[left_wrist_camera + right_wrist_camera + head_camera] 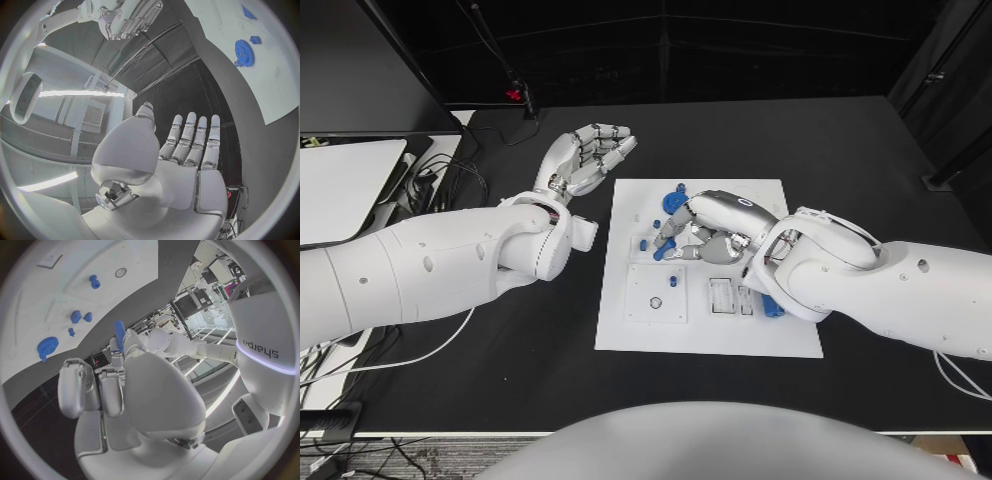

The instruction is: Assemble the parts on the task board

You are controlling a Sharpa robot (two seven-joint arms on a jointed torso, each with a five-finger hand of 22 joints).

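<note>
Board: the white task board [711,335] is lying in the middle of the black worktop [862,160], between the two arms.
Right hand: the right hand [708,236] is hovering over the middle of the board, pinching a slim blue pin [119,335] that is sticking up between its fingers in the right wrist view.
Left hand: the left hand [593,153] is hanging released over the worktop just beyond the board's far left corner, palm bare and fingers stretched out, grasping nothing.
Loose parts: a blue gear [675,198] is lying near the board's far edge, and several small blue pieces [652,237] are sitting just beside the right hand.
Sockets: a raised square plate with a round hole [655,302] and two slotted blocks [721,296] are sitting toward the near half of the board.
Step in hand: the right hand seems to be carrying the pin toward a seat.
Doing it well: the pin should be kept upright, lined up over its hole before lowering, and pressed straight down without sideways push.
Risk: the grip looks slight, so the pin could tilt or slip.
</note>
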